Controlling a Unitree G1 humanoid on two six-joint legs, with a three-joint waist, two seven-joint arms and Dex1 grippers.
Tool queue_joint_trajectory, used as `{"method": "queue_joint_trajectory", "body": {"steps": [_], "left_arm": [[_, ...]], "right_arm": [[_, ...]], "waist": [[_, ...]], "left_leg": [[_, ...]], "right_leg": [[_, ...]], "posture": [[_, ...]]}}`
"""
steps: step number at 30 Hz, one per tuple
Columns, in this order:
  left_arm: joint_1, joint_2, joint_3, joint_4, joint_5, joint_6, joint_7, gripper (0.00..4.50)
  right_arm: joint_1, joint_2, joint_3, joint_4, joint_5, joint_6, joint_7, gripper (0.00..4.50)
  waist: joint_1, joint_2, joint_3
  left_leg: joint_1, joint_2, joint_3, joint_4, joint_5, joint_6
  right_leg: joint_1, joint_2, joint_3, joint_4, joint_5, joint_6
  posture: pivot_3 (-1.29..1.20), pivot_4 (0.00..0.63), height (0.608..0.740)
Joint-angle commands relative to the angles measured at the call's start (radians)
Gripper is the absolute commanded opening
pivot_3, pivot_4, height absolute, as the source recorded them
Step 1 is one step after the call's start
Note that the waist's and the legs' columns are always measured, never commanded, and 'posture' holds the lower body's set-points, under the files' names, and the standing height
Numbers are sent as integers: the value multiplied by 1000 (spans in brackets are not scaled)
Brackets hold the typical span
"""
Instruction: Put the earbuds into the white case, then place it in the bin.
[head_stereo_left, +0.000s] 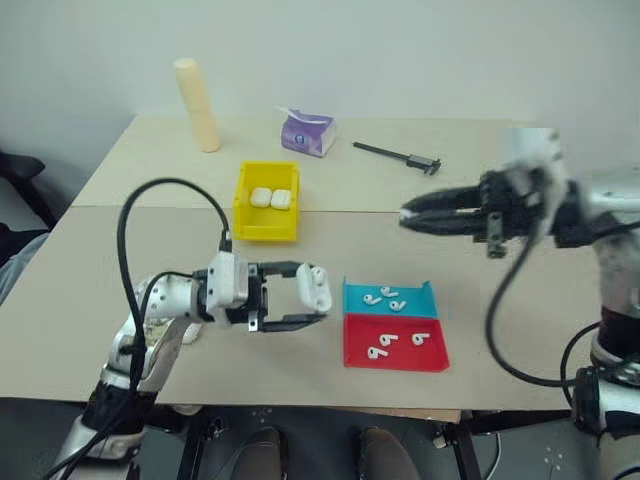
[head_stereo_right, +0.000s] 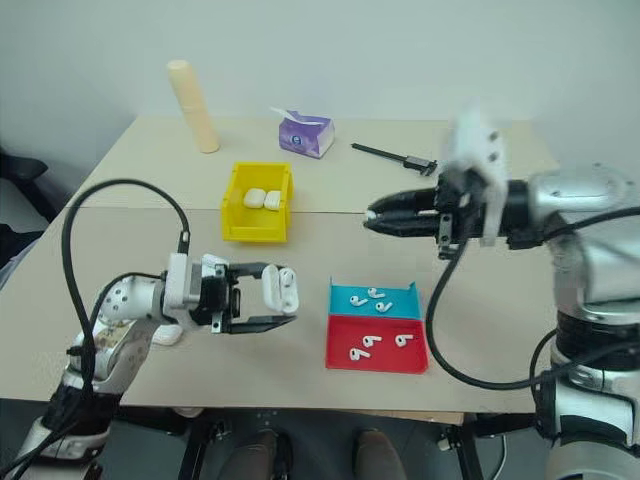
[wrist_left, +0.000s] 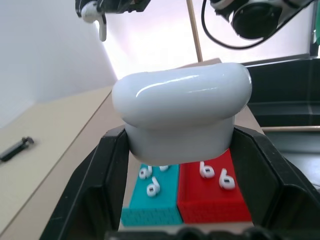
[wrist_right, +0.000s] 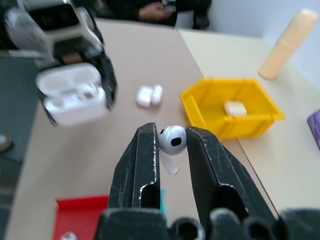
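My left gripper (head_stereo_left: 316, 295) is shut on the white case (head_stereo_left: 317, 285), held above the table with its lid flipped open (wrist_right: 75, 95). It points toward my right gripper (head_stereo_left: 408, 213), which hangs higher over the table and is shut on one of the earbuds (wrist_right: 171, 142), pinched by its head with the stem hanging down. More earbuds lie in a teal tray (head_stereo_left: 426, 300) and a red tray (head_stereo_left: 358, 330) between and below the two grippers. The yellow bin (head_stereo_left: 266, 230) stands behind the left gripper with two closed white cases (head_stereo_left: 270, 198) inside.
At the back of the table are a cream cylinder (head_stereo_left: 197, 105), a purple tissue pack (head_stereo_left: 307, 132) and a black caliper (head_stereo_left: 400, 155). Two more small white cases (wrist_right: 150, 95) lie on the table near my left arm.
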Motion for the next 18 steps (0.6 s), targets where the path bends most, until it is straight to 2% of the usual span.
{"method": "queue_joint_trajectory", "body": {"steps": [1,5,9,13,18], "left_arm": [[-72,-27,-4,13,-43,24,-26,2782],[-145,-64,-11,35,-47,56,-22,2782],[-195,-96,-9,38,-62,94,-21,2782],[-212,-108,-11,45,-50,99,-23,2782],[-211,-112,-4,40,-55,108,-23,2782]], "right_arm": [[-10,70,-172,-88,287,209,-178,665],[39,167,-253,-129,562,271,-423,665],[123,197,-214,-187,743,214,-625,665],[174,174,-146,-200,853,162,-760,665],[221,118,-78,-206,898,101,-802,665]], "waist": [[-2,0,0],[-4,0,0],[-5,0,0],[-10,0,0],[-9,0,0]], "left_leg": [[0,0,0,0,0,0],[0,0,-1,0,0,0],[-2,-1,-2,0,0,0],[-2,-1,-2,0,0,0],[-2,-1,-3,0,0,0]], "right_leg": [[0,0,0,0,0,0],[0,0,0,0,0,0],[0,0,-1,-1,0,1],[0,0,0,-1,0,1],[0,0,0,-1,0,1]], "posture": [[0,150,740],[0,150,740],[0,150,740],[0,150,740],[0,150,740]]}}
